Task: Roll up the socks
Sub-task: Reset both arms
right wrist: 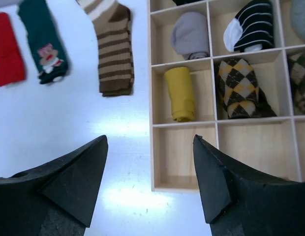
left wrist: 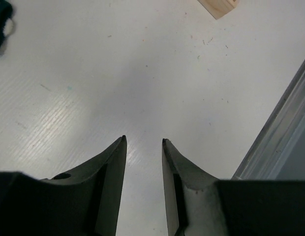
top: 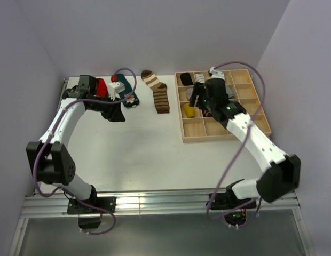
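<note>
the right gripper (right wrist: 150,140) hangs over the near left corner of the wooden tray (right wrist: 149,147), its jaws spread wide with nothing between them. the left gripper (left wrist: 142,140) is part open and also holds nothing; in its own view only bare table (left wrist: 142,59) lies under it, and from above it sits far left, just beside the flat socks.

in the tray, several rolled socks sit in separate compartments, among them a mustard roll (right wrist: 179,93), a brown argyle roll (right wrist: 238,88) in the cell to its right, and a grey roll (right wrist: 190,35) and a black striped one (right wrist: 251,24) in the row beyond. the compartment on the near side of the mustard roll is empty.

3 socks lie flat and unrolled on the table to the left of the tray: the brown-and-cream striped sock (right wrist: 113,49) nearest it, then the teal sock (right wrist: 43,42) with its cartoon figure, then the red sock (right wrist: 7,49) furthest left.

judging from this, the task is between socks: some are rolled and stowed, 3 are left. the next move likely calls for the right arm to lift clear of the tray and go left to the striped sock, pinch 1 end, and roll it along its length, with the left gripper pinning the fabric. thin cloth lying flat may slip from the fingertips.
</note>
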You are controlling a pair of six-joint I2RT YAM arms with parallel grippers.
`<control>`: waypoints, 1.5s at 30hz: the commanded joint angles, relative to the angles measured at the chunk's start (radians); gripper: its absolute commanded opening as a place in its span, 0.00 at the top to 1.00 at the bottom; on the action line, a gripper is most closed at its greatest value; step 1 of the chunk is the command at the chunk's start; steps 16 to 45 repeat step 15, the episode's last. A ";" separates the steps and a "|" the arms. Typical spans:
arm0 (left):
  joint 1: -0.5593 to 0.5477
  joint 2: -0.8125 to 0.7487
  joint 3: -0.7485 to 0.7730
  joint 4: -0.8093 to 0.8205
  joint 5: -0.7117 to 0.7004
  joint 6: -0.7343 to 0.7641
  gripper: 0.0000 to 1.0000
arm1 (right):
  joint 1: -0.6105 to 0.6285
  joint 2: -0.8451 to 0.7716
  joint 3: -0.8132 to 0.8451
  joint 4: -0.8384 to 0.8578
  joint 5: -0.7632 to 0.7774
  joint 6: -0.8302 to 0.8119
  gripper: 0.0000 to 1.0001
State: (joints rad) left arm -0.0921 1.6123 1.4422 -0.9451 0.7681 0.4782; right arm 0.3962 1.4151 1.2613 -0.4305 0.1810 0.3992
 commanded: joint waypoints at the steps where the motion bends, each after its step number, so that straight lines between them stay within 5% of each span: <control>1: -0.018 -0.148 -0.061 0.133 -0.085 -0.092 0.60 | 0.006 -0.177 -0.111 0.096 -0.021 -0.020 0.23; 13: -0.021 -0.367 -0.230 0.239 -0.230 -0.136 0.57 | 0.004 -0.625 -0.407 0.118 0.017 -0.011 0.21; 45: -0.021 -0.371 -0.230 0.261 -0.237 -0.153 0.57 | 0.006 -0.636 -0.407 0.104 0.038 -0.011 0.19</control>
